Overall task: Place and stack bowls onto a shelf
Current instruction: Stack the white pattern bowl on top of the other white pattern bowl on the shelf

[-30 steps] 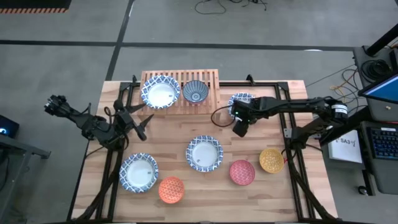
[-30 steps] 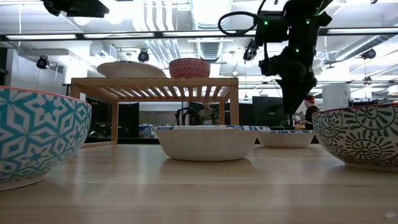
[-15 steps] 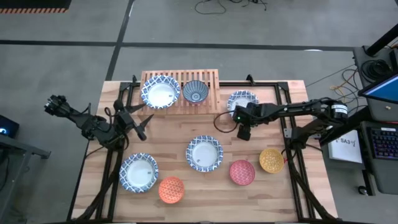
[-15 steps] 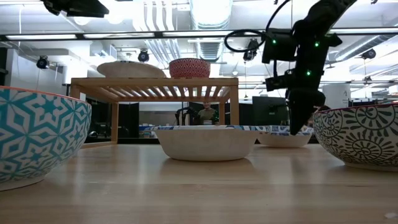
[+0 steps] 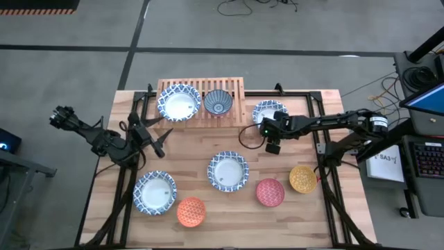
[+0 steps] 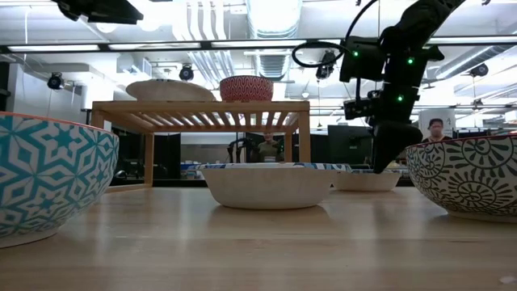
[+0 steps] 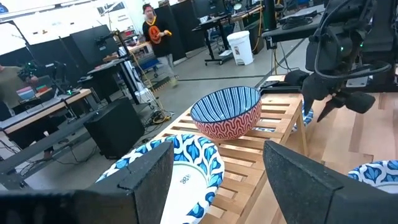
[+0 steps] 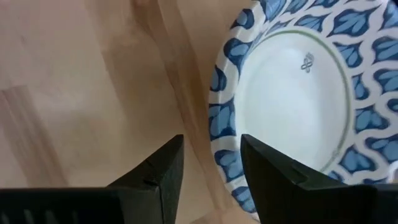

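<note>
Blue-patterned wide bowls [image 5: 270,111] number four, small bowls [image 5: 218,102] four; right tool [image 5: 271,146] apart, left tool [image 5: 158,139] apart.

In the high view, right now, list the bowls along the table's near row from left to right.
Wide blue-patterned bowl → orange bowl → wide blue-patterned bowl nearer the middle → red bowl → yellow bowl.

you're looking at a wide bowl [image 8: 292,106] with a smooth, glossy glazed inside, set on a matt light-wood tabletop [image 8: 81,93] with visible grain. the shelf [image 7: 261,134] is bare pale slatted wood, and the gripper fingers [image 8: 155,171] look like dull dark plastic.
</note>
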Available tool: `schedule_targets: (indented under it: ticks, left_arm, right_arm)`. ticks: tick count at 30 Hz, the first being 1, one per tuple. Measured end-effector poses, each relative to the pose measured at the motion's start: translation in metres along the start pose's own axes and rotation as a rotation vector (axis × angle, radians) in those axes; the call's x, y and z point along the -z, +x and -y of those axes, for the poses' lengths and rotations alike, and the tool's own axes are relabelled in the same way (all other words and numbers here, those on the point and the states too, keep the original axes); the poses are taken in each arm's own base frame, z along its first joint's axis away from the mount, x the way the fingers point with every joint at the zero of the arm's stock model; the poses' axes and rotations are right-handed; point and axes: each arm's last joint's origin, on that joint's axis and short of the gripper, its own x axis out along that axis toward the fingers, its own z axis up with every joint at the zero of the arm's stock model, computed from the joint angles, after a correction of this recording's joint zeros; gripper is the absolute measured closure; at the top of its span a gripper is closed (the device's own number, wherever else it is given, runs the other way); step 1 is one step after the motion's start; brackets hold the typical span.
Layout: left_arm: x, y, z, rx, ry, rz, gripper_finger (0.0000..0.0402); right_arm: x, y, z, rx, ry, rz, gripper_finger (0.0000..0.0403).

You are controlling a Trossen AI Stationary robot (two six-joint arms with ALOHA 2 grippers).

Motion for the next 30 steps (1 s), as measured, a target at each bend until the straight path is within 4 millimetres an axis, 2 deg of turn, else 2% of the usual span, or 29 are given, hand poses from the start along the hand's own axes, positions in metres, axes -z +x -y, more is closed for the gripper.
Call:
schedule_targets:
  ticks: [4, 8, 19, 26, 30]
  left_arm:
    - [0.001, 0.001, 0.002, 0.001, 0.011, -0.004, 0.0171]
    - [0.001, 0.002, 0.004, 0.001, 0.018, -0.007, 0.0171]
    - [0.0, 0.002, 0.004, 0.002, 0.023, -0.009, 0.0171]
    - [0.001, 0.002, 0.005, 0.002, 0.01, -0.011, 0.0171]
    - [0.001, 0.002, 0.005, 0.001, 0.024, -0.011, 0.0171]
  right_arm:
    - [0.0, 0.0, 0.001, 0.054, -0.049, -0.005, 0.0242]
    - [0.001, 0.001, 0.003, 0.053, -0.062, -0.007, 0.025]
    - [0.01, 0.011, 0.0, 0.016, -0.031, 0.0, 0.0312]
    - [0.009, 0.011, 0.001, 0.019, -0.039, 0.002, 0.0385]
    - [0.004, 0.003, 0.002, 0.02, -0.048, -0.009, 0.039]
